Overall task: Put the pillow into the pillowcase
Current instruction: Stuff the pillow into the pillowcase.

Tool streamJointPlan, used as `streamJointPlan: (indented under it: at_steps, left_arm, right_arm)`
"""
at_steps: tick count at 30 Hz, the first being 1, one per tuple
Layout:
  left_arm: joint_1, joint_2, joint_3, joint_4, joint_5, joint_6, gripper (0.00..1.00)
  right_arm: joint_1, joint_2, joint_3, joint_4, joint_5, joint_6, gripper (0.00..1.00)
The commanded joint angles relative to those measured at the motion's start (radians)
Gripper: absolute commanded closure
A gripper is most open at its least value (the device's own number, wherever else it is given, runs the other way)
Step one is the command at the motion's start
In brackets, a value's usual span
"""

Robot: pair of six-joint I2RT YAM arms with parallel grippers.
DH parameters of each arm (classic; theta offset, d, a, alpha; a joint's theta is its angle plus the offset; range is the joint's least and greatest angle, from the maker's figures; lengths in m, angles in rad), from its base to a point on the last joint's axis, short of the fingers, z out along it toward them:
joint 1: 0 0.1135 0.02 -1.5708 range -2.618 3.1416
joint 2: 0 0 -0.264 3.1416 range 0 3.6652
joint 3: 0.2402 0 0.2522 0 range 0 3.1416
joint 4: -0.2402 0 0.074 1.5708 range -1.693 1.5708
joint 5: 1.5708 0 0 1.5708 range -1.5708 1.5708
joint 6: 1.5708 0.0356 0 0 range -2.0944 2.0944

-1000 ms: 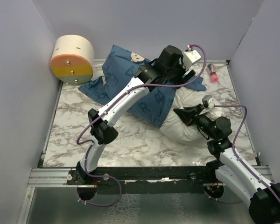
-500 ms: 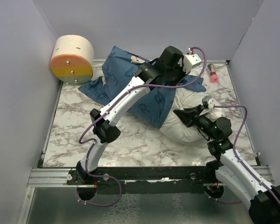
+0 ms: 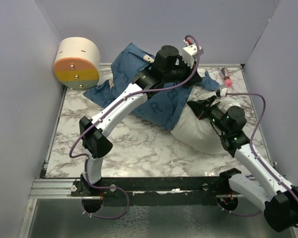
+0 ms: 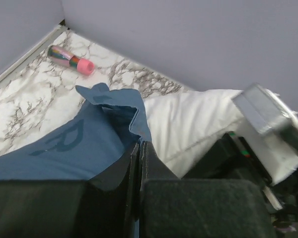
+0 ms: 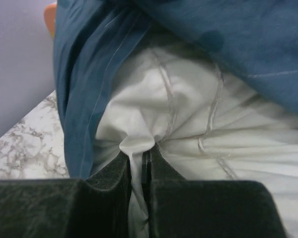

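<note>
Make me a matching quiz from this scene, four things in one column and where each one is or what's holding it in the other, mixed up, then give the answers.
Things:
1. pillow
2. pillowcase
3. pink tube
4. round box

Places or states:
A. in the far left corner
B. pinched in the shut left claw
C. lying in the far right corner
D. pinched in the shut right claw

Pairs: 1-D, 2-B, 3-C, 4-A
</note>
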Motion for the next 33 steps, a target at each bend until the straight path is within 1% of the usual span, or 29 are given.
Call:
streamJointPlan:
  at_steps: [1,3,4,5,8,9,11,13,16,22,26,29,33]
  left_arm:
    - [-0.043,-0.226,-0.223,0.447,0.241,-0.23,1.0]
    - [-0.044,-0.286,-0.367,0.575,0.242,-0.274,1.0]
    - [-0.042,-0.348,-0.446,0.613,0.232,-0.28,1.0]
    - [-0.04,-0.377,-0.522,0.627,0.211,-0.276,1.0]
    - [-0.016,-0.449,-0.738,0.728,0.174,-0.29,1.0]
    - [-0.005,-0.466,-0.802,0.771,0.172,-0.306,1.0]
    - [0.018,-0.493,-0.913,0.831,0.162,-0.332,1.0]
    - [0.038,-0.506,-0.985,0.869,0.158,-0.349,1.0]
    - [0.065,-0.504,-1.045,0.926,0.175,-0.383,1.0]
    - [0.095,-0.469,-1.099,1.001,0.209,-0.435,1.0]
    - [0.104,-0.464,-1.11,1.003,0.218,-0.437,1.0]
    - [0.109,-0.469,-1.116,1.005,0.219,-0.443,1.0]
    - [0.112,-0.478,-1.125,0.998,0.211,-0.45,1.0]
  right_arm:
    - [0.008,0.114,0.14,-0.008,0.095,-0.06,0.99]
    - [0.008,0.165,0.15,-0.002,0.065,-0.062,0.99]
    - [0.007,0.181,0.149,-0.009,0.043,-0.068,0.98]
    - [0.008,0.188,0.14,-0.015,0.019,-0.072,0.97]
    - [0.008,0.158,0.09,-0.018,-0.038,-0.074,0.95]
    - [0.008,0.135,0.074,-0.027,-0.049,-0.071,0.92]
    - [0.008,0.077,0.062,-0.092,-0.076,-0.087,0.82]
    - [0.008,0.015,0.065,-0.168,-0.098,-0.096,0.74]
    - [0.008,-0.081,0.09,-0.294,-0.127,-0.109,0.61]
    - [0.008,-0.254,0.192,-0.487,-0.174,-0.098,0.35]
    - [0.008,-0.315,0.274,-0.608,-0.148,-0.125,0.2]
    - [0.008,-0.328,0.328,-0.664,-0.09,-0.14,0.08]
    - [0.008,-0.304,0.372,-0.678,-0.021,-0.153,0.04]
